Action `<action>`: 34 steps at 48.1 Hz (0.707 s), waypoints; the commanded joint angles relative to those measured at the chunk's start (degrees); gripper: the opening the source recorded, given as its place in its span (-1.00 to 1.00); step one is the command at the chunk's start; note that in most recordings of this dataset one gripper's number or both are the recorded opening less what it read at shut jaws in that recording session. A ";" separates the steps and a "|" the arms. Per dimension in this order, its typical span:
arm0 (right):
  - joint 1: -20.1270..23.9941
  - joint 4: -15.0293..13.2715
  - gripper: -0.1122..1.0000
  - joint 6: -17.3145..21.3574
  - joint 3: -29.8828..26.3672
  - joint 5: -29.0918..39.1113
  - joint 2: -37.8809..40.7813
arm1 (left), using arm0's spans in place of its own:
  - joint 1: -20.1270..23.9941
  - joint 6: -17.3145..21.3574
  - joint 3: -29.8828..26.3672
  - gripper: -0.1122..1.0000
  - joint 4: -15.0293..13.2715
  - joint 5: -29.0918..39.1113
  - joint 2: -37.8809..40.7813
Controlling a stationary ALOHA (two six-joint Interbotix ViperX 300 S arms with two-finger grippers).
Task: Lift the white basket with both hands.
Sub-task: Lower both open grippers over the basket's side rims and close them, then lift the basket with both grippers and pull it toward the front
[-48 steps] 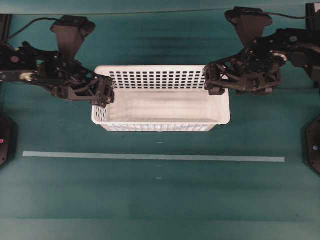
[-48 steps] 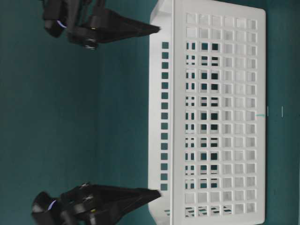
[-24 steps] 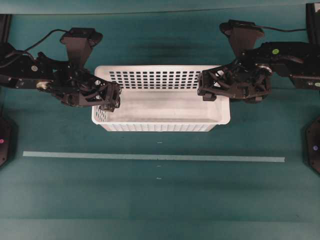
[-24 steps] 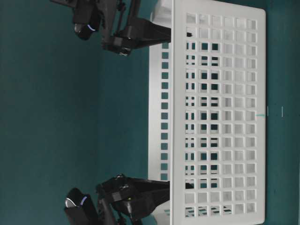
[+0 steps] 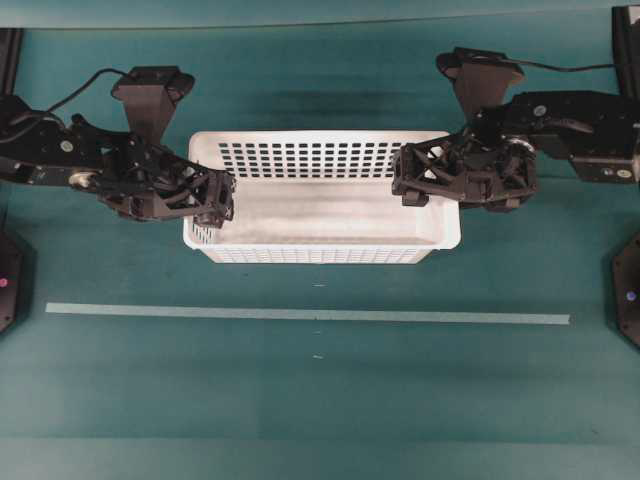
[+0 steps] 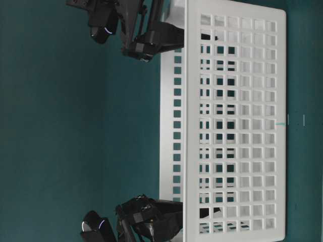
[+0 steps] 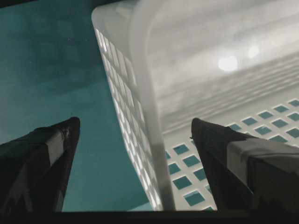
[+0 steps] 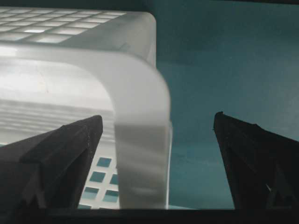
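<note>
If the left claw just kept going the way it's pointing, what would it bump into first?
Probably the white basket: its end wall and rim run between the left gripper's open fingers, one finger outside, one inside. Depth is unclear, but the rim looks first in line.

Even light; blurry wrist close-ups.

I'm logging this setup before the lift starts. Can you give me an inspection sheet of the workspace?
Surface: teal table, with a pale tape line across it.
Job's things: white basket resting on the table, nothing in it.
Clutter: nothing seen.
Grippers: left gripper open, straddling the basket's left wall; right gripper open, straddling the right wall.
Cables: black cable on the left arm, another on the right.
Surroundings: dark arm bases at the table's edges.
</note>
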 commanded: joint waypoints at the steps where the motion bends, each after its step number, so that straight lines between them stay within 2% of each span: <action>1: 0.26 -0.26 0.94 0.44 -0.18 -0.26 0.35 | 0.09 -0.18 -0.62 0.93 0.18 -0.18 -0.35; 6: 0.35 -0.26 0.90 0.97 -0.18 -0.35 0.53 | 0.09 -0.44 -0.53 0.89 0.26 -0.18 -0.35; 10: 0.35 -0.26 0.74 1.49 -0.18 -0.26 0.70 | 0.09 -0.44 -0.53 0.77 0.26 -0.18 -0.35; 15: 0.44 -0.26 0.38 2.29 -0.09 -0.26 1.14 | 0.09 -0.26 -0.62 0.36 0.18 -0.70 -0.35; 21: 0.62 -0.79 -0.21 2.20 -0.09 -0.79 1.23 | 0.09 -0.18 -0.35 -0.30 0.26 -2.11 -0.53; 24: 0.79 -1.14 -0.47 2.29 -0.09 -1.05 1.23 | 0.09 -0.18 -0.35 -0.51 0.26 -2.64 -0.53; 34: 0.79 -1.14 -0.51 2.29 -0.09 -1.14 1.32 | 0.09 -0.26 -0.44 -0.54 0.26 -2.55 -0.44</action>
